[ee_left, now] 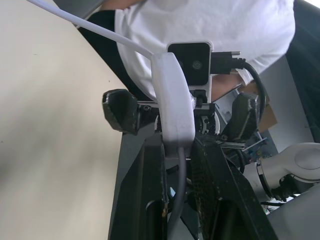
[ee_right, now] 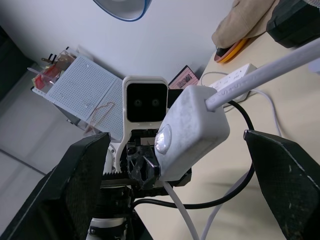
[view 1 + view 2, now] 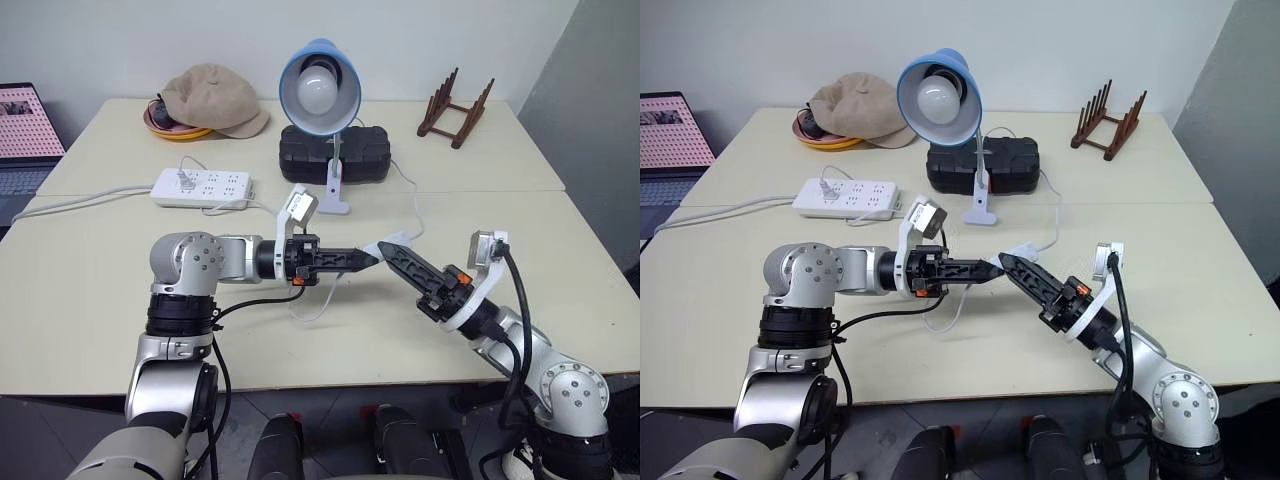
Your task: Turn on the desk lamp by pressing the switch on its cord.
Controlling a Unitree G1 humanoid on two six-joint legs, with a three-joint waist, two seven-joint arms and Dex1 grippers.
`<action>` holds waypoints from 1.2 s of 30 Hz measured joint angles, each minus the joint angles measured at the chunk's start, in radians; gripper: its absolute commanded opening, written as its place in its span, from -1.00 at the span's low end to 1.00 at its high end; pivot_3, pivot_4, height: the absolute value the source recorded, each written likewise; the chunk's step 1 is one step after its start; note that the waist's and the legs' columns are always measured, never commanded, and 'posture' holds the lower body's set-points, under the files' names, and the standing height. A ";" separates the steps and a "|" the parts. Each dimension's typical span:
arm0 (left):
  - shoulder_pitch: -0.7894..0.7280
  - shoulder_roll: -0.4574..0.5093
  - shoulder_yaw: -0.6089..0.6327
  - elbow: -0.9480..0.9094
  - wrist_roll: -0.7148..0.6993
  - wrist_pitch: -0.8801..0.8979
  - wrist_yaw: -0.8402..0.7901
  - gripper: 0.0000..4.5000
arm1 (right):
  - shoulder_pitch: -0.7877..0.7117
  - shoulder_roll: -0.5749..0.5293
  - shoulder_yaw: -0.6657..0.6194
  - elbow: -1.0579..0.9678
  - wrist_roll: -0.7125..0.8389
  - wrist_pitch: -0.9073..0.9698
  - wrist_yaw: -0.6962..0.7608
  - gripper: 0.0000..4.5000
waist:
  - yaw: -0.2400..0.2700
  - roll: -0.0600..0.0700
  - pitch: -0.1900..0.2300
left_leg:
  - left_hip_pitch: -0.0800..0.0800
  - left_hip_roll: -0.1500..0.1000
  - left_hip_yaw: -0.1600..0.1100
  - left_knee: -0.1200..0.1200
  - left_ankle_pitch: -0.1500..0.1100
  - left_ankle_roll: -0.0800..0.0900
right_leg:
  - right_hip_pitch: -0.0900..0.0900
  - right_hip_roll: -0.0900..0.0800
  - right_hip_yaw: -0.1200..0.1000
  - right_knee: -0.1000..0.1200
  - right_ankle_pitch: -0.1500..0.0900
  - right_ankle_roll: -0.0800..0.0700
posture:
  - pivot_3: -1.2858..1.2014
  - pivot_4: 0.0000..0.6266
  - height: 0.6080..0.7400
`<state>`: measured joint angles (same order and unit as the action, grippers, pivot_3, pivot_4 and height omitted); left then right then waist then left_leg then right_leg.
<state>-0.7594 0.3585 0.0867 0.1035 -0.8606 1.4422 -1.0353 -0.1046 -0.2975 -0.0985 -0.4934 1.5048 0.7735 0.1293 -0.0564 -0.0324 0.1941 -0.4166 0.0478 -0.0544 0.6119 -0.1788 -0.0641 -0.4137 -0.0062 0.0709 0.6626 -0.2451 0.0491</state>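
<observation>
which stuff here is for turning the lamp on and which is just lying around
For the job: lamp; cord; switch, held in the shut left gripper; open right gripper either side of it.

Lying about: power strip; cap; black case; wooden rack; laptop.

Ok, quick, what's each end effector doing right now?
Left end effector: shut on the switch.
Right end effector: open, holding nothing, fingers either side of the switch.
</observation>
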 measured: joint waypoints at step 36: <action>-0.048 0.147 -0.228 0.119 0.234 -0.443 -0.067 -0.84 | 0.136 -0.246 -0.019 -0.077 -0.220 0.003 0.059 0.59 | 0.012 0.000 0.000 | -0.002 -0.001 0.002 -0.002 0.000 0.000 | -0.001 -0.001 0.001 -0.004 0.000 -0.001 | 0.03 -0.52 1.00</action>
<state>-0.8075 0.5052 -0.1411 0.2228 -0.6269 0.9992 -1.1028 0.0312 -0.5438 -0.1178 -0.5706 1.2852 0.7765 0.1880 -0.0441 -0.0325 0.1942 -0.4188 0.0470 -0.0527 0.6104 -0.1789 -0.0643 -0.4148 -0.0073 0.0717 0.6581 -0.2455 0.0483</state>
